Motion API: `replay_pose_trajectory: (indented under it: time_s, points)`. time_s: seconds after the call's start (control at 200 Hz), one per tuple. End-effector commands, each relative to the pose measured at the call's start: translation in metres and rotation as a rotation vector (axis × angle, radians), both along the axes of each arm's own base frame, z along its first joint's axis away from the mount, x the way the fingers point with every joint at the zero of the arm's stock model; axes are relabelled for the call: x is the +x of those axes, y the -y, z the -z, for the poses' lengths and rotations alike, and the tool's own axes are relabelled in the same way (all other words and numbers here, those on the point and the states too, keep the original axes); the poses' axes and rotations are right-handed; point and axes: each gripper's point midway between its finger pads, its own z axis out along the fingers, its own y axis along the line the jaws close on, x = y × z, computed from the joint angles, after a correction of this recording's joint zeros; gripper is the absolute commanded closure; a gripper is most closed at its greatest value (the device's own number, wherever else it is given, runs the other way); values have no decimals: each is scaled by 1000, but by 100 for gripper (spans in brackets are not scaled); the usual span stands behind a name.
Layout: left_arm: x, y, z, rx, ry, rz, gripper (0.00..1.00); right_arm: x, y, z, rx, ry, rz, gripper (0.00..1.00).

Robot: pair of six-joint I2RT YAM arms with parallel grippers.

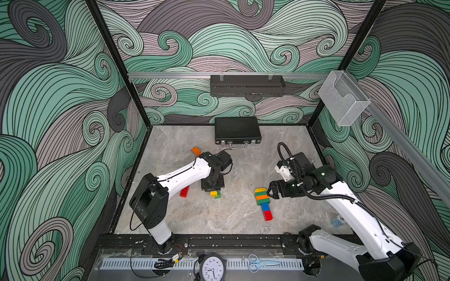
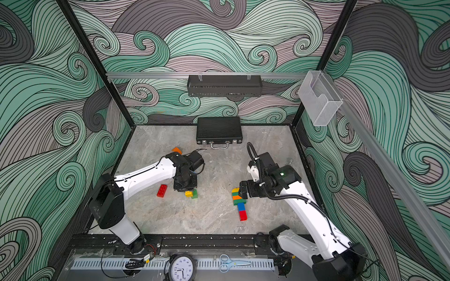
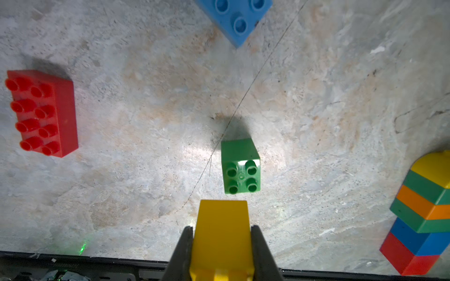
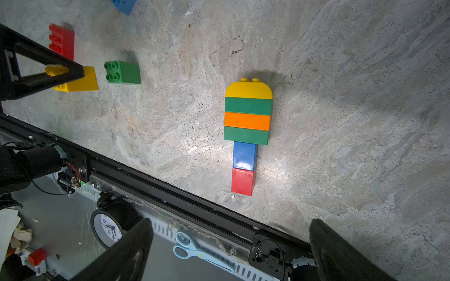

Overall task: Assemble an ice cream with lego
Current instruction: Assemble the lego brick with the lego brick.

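A lego ice cream lies flat on the table: a yellow half-round piece, then green, orange, green, blue and red bricks. My right gripper hovers open beside its rounded end, holding nothing. My left gripper is shut on a yellow brick, low over the table. A small green brick sits close beside it. Loose pieces lie around it: a red oblong brick, a blue brick and an orange half-round piece.
A black briefcase lies at the back of the table. A black rail runs along the front edge, with a clock and scissors beyond it. A black rack and a clear box hang on the walls.
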Motion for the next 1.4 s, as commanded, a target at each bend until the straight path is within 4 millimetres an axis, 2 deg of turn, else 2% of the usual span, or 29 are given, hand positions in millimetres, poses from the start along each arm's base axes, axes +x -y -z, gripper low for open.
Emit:
replay_pose_trajectory:
  time_s: [0.0, 0.28, 0.555, 1.396]
  points:
    - [8, 4, -6, -22, -6, 35, 100, 3, -3, -2, 18, -11, 6, 1]
    - [8, 10, 9, -63, -50, -2, 100, 6, -17, 0, 93, -19, 9, 1]
    - [12, 12, 14, -52, -47, -6, 100, 4, -31, 1, 183, -36, 13, 1]
    - [10, 3, 35, 16, -87, -17, 100, 2, -28, 4, 179, -34, 17, 1]
